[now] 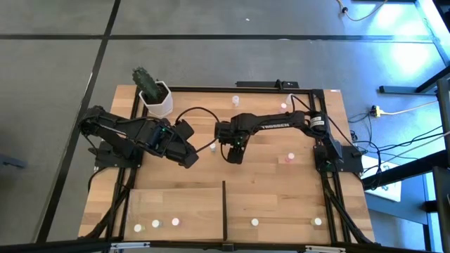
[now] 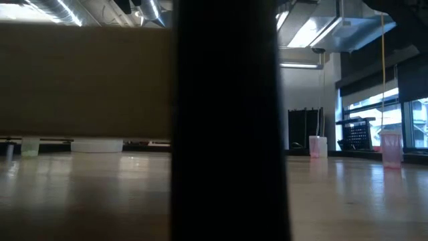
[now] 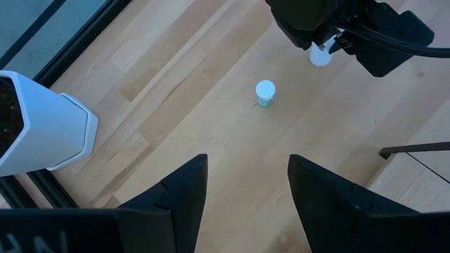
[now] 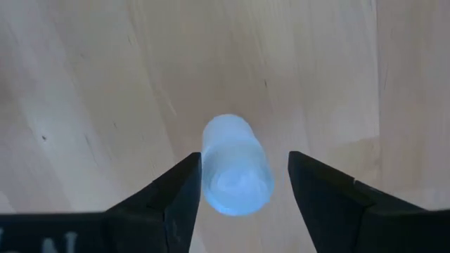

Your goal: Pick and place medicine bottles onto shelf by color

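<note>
Sorting is in hand near the middle of the light-wood counter [image 1: 281, 176]: the right gripper [image 4: 239, 184] hangs there pointing down, its jaws parted around a small pale bottle with a round white cap [image 4: 235, 165], one finger on each side with a sliver of gap showing, so I judge the grasp not yet closed. Straddling it that way lets the fingers meet on its sides. The left gripper [image 1: 188, 156] hovers just beside, jaws part open and empty, aimed at a tiny green-tinted bottle with a white cap [image 3: 265, 93] standing alone on the counter, likely its next pick. The raised pale-wood shelf [image 1: 197, 200], with a thin black divider [image 1: 223, 207] at its right end, holds more bottles along its near edge.
</note>
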{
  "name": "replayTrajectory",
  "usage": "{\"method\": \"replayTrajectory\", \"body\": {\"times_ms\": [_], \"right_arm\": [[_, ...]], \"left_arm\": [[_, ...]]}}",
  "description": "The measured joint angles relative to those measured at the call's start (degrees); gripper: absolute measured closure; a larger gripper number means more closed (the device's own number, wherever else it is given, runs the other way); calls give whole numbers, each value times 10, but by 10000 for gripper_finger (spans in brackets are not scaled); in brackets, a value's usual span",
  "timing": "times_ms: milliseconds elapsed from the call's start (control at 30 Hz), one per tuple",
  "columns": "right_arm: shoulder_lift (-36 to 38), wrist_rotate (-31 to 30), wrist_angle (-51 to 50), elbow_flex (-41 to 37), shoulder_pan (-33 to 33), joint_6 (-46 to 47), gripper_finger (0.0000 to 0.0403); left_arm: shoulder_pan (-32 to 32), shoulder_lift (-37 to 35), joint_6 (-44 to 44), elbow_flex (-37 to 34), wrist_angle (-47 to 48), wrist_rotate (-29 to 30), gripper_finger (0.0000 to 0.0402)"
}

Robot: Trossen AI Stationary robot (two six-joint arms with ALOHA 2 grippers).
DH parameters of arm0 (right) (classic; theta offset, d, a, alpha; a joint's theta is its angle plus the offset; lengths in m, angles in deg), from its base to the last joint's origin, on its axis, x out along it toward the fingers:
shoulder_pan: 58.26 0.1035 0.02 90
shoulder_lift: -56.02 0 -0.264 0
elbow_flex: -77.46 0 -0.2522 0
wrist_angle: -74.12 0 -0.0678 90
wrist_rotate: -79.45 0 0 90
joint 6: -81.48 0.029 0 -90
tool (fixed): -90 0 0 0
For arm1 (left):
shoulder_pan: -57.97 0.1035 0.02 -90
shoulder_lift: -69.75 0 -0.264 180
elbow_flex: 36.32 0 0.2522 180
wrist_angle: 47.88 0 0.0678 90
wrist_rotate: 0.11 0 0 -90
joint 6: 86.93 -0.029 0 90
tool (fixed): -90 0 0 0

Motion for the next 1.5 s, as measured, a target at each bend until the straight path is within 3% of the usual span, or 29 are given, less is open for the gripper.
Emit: {"method": "replayTrajectory", "body": {"times_ms": [667,867,1033,1333,1500], "right_arm": [[3,-3,-183,156,0,1,187],[48,-82,-224,166,1,45,187],[105,-91,-246,166,10,79,187],[223,-91,-255,166,34,101,187],[280,-134,-251,166,51,93,187]], "left_arm": [[0,0,-25,0,0,7,210],[0,0,-40,0,0,27,210],[1,0,-55,0,-7,28,210],[49,1,-212,0,-139,26,210],[86,1,-368,0,-253,-61,210]]}}
